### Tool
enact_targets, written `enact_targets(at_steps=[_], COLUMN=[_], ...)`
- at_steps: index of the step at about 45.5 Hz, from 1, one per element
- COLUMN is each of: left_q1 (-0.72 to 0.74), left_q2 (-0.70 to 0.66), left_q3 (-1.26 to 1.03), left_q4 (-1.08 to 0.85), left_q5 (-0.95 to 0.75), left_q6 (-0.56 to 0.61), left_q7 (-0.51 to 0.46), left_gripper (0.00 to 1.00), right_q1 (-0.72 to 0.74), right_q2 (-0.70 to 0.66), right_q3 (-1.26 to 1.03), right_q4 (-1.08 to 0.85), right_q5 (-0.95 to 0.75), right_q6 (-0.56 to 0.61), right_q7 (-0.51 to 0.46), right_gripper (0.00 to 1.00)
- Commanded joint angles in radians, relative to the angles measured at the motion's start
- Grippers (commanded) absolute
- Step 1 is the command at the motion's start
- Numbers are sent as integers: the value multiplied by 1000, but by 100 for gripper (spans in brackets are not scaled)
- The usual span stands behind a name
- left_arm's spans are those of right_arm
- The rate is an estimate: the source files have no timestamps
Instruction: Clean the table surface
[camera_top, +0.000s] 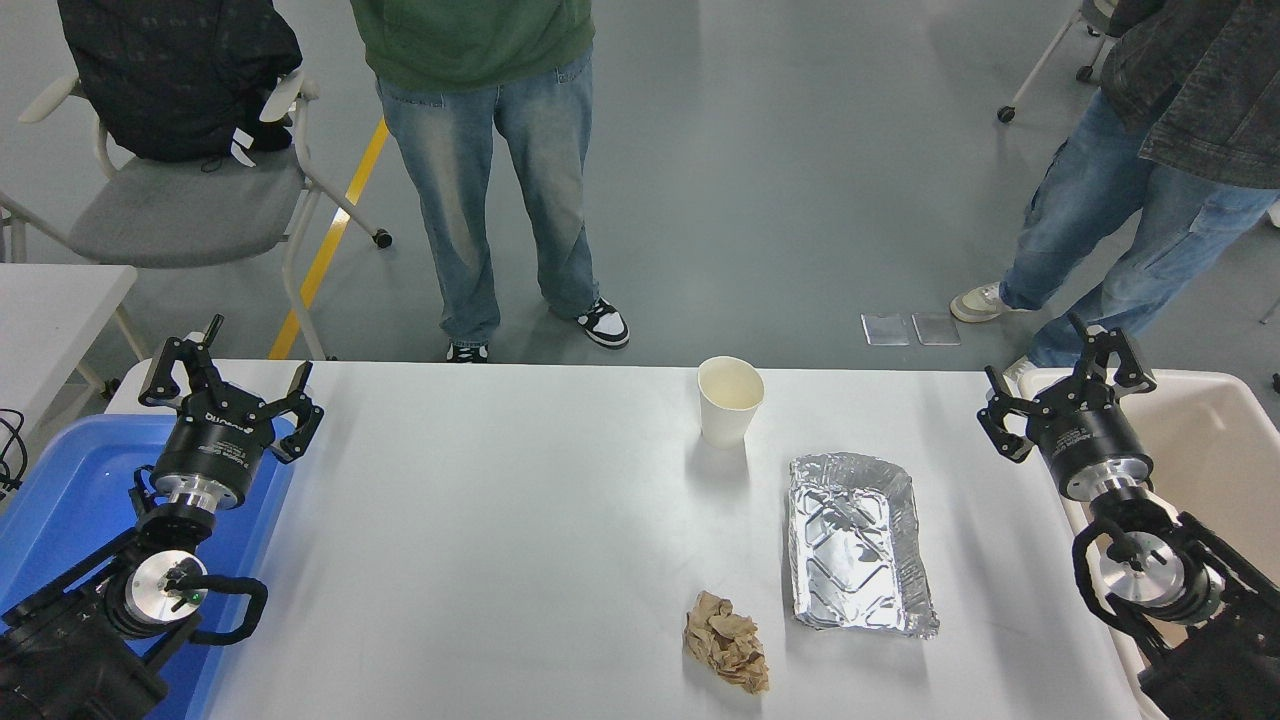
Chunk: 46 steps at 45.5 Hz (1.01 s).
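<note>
The white table surface (480, 520) fills the middle of the head view. On it stand a white paper cup (729, 399), upright and empty, a silver foil tray (856, 545) to its lower right, and a crumpled brown paper wad (726, 641) near the front edge. My left gripper (230, 380) hovers open over the table's far left corner, above the blue bin. My right gripper (1068, 375) hangs open at the table's right edge, above the beige bin. Neither holds anything.
A blue bin (60, 500) sits under the left arm and a beige bin (1220, 450) under the right arm. A smaller white table (50, 300) and a grey chair (180, 200) stand at the far left. Two people in jeans (500, 200) (1130, 210) stand beyond the table.
</note>
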Motion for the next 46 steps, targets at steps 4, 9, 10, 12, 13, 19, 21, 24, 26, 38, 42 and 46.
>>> enact_targets(at_steps=[4,9,10,12,13,19,21,24,26,38,42,46], left_q1=[0,0,0,0,0,0,0,0,0,0,0,0], left_q2=[0,0,0,0,0,0,0,0,0,0,0,0], left_q3=[1,-1,-1,-1,-1,-1,-1,-1,-1,-1,-1,-1], left_q4=[0,0,0,0,0,0,0,0,0,0,0,0], left_q5=[0,0,0,0,0,0,0,0,0,0,0,0], left_q6=[0,0,0,0,0,0,0,0,0,0,0,0], left_q7=[1,0,0,1,0,0,1,1,0,0,0,0], left_gripper=[99,99,99,99,99,99,99,99,99,99,99,99], right_q1=[-6,-5,-3,-2,0,6,6,6,8,8,8,11], right_q2=[-1,0,-1,0,-1,-3,-3,-3,-3,-21,-21,-24], right_q3=[-3,-6,-7,-7,-7,-6,-4,-4,-4,-3,-1,0], right_q4=[0,0,0,0,0,-3,-3,-5,-3,-5,-5,0], right_q5=[0,0,0,0,0,0,0,0,0,0,0,0], right_q6=[-2,-2,-2,-2,-2,-2,-2,-2,-3,-5,-3,-2], right_q7=[0,0,0,0,0,0,0,0,0,0,5,5], right_gripper=[100,100,100,100,100,100,100,100,100,100,100,100])
